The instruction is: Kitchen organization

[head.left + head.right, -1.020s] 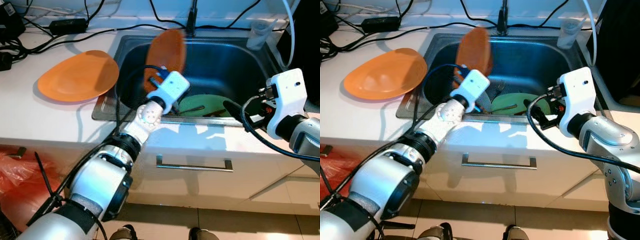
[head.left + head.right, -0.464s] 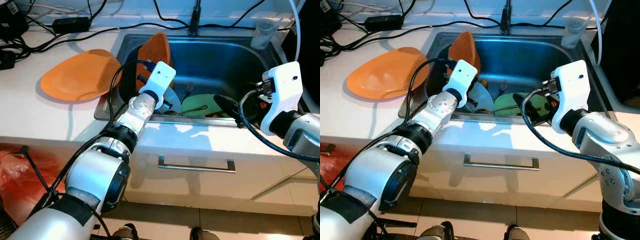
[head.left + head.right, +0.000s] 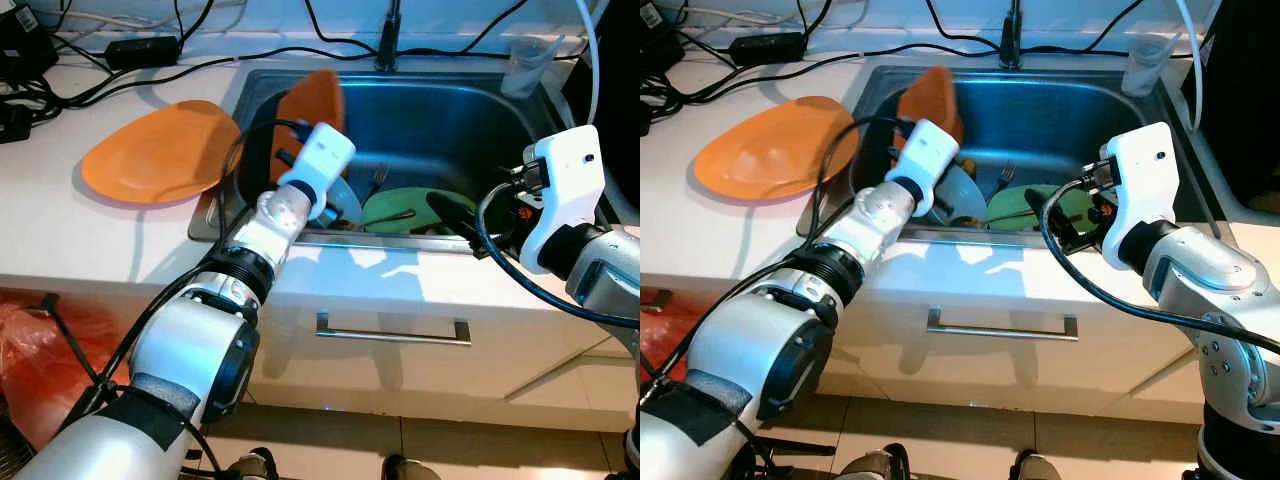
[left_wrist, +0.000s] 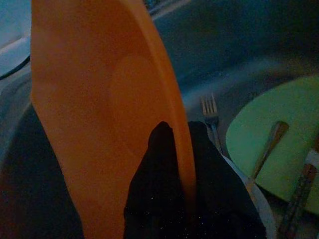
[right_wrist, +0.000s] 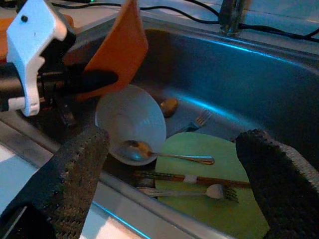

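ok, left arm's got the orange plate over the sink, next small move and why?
Probably lower the orange plate a little further into the sink. The left gripper holds it by the rim, upright, above the white bowl.

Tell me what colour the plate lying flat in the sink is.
Light green plate, clearest in the right wrist view.
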{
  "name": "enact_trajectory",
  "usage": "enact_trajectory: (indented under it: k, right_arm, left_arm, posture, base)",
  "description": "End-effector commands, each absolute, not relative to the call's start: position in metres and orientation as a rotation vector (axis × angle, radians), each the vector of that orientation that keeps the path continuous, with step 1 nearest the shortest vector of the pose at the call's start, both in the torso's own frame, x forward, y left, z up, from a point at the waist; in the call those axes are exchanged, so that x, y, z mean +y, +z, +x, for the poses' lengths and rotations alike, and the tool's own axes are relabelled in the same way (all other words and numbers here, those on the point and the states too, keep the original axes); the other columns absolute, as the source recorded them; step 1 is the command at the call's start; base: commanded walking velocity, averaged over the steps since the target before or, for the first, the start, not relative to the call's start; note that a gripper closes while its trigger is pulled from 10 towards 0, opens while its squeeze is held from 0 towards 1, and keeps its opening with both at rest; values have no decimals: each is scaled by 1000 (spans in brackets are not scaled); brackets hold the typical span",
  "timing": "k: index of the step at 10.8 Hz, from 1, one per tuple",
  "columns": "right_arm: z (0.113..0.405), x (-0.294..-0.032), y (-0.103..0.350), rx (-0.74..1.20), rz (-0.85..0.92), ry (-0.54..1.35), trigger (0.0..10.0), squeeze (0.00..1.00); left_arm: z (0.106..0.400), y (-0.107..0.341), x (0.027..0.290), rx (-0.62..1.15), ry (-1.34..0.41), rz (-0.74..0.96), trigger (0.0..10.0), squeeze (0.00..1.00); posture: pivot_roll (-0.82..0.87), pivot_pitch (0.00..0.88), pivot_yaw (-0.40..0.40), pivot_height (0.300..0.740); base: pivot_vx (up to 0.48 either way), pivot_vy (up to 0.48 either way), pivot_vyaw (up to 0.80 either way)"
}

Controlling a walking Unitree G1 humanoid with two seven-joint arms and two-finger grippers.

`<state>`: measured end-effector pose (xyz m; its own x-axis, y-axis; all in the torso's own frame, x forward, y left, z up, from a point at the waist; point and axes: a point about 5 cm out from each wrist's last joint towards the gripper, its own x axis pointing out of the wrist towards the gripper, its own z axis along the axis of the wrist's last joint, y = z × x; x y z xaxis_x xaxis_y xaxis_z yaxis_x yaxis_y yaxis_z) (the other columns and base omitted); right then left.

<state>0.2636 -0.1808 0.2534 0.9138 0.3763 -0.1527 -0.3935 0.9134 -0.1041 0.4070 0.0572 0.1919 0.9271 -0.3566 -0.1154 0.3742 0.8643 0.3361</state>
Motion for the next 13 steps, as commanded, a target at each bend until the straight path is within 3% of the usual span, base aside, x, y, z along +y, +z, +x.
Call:
enact_trajectory:
  k: [1, 6, 13]
  right_arm:
    - [260, -180, 258, 108, -130, 403, 10000, 0]
    - [247, -175, 252, 96, -94, 388, 10000, 0]
    - [235, -168, 245, 84, -36, 369, 10000, 0]
  left_arm:
    - [398, 159, 55, 210, -409, 308, 10000, 0]
    - [398, 175, 34, 145, -455, 301, 10000, 0]
    - [399, 164, 50, 226, -407, 313, 10000, 0]
  posture:
    - [-263, 185, 67, 740]
    - [-246, 224, 131, 740]
    - [-244, 250, 171, 740]
  base:
    - [0, 0, 0]
    - [0, 0, 0]
    - [0, 0, 0]
